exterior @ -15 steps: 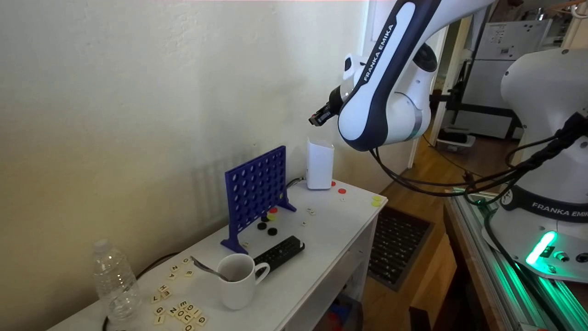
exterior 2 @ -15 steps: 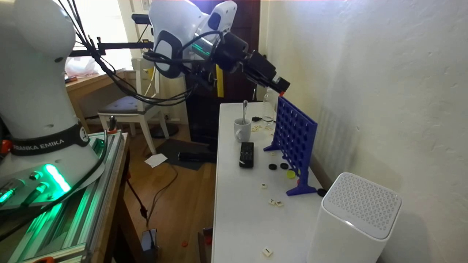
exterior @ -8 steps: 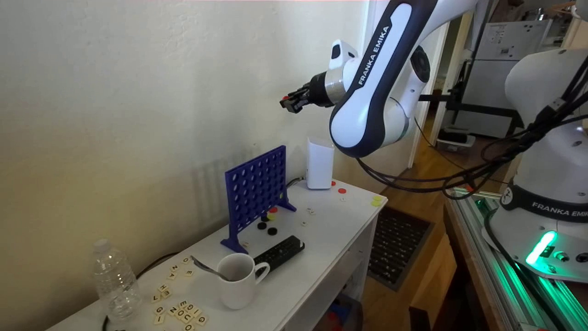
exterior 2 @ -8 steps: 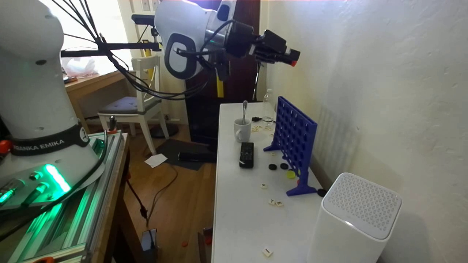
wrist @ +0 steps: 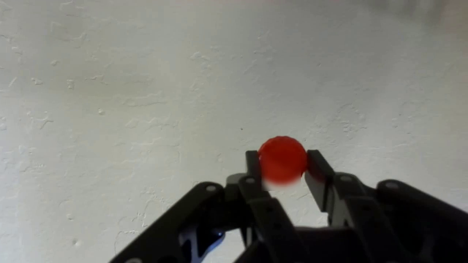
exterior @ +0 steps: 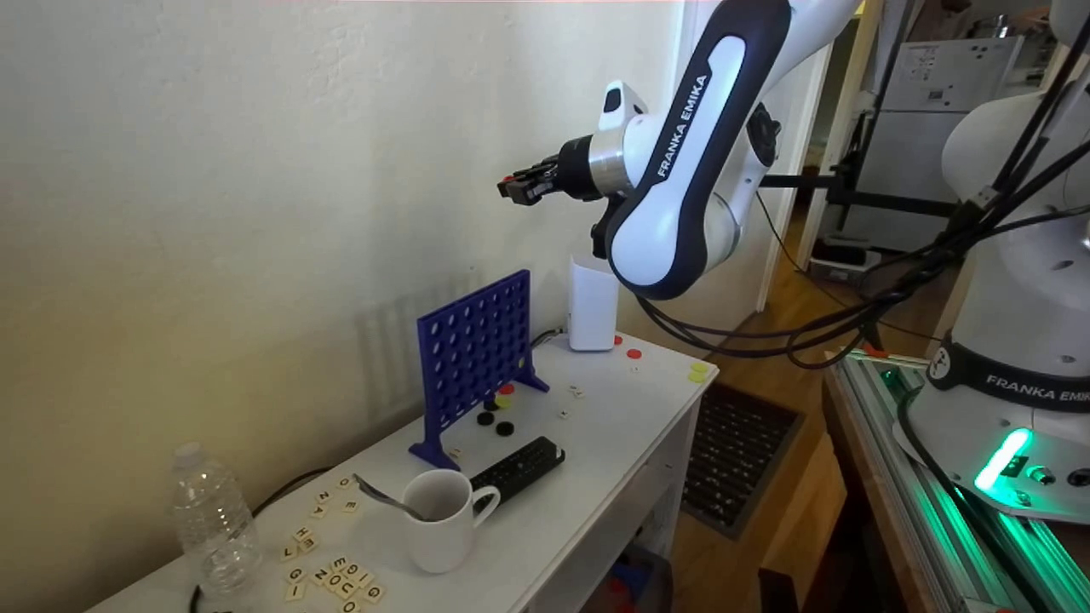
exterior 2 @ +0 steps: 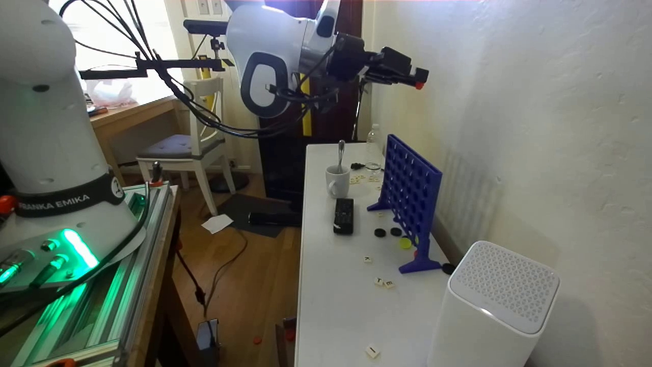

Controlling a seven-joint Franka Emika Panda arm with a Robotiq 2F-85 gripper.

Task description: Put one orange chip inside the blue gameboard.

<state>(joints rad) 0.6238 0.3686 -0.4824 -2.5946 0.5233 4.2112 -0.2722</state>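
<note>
About half the job looks done: the orange chip (wrist: 282, 159) (closer to red, to my eye) is picked up, and putting it into the blue gameboard (exterior: 473, 351) is what remains. The gripper (wrist: 283, 163) pinches the chip by opposite sides of its rim, the round face plain in the wrist view. In both exterior views chip and gripper hang higher than the board and apart from it, in front of the wall (exterior: 255, 213); whether they are right over its top edge I cannot tell. The board stands upright on the white table (exterior: 596, 443), and a yellow fleck (exterior: 521, 363) shows low at its right end, inside or behind, I can't say which. Left to do, I judge: line the chip up with the board's top, lower it, let go. As for writing, FRANKA EMIKA runs in capitals along the robot arm (exterior: 691, 140), and the base band (exterior 2: 63, 198), at the left in an exterior view, gives RANKA EMIKA, the first letter lost to view. Letter tiles (exterior: 347, 587) lie at the near left, H, G and U among the readable ones; in an exterior view there is a K tile (exterior 2: 368, 259) and, nearer, a T tile (exterior 2: 378, 281) beside an E tile (exterior 2: 389, 284).
</note>
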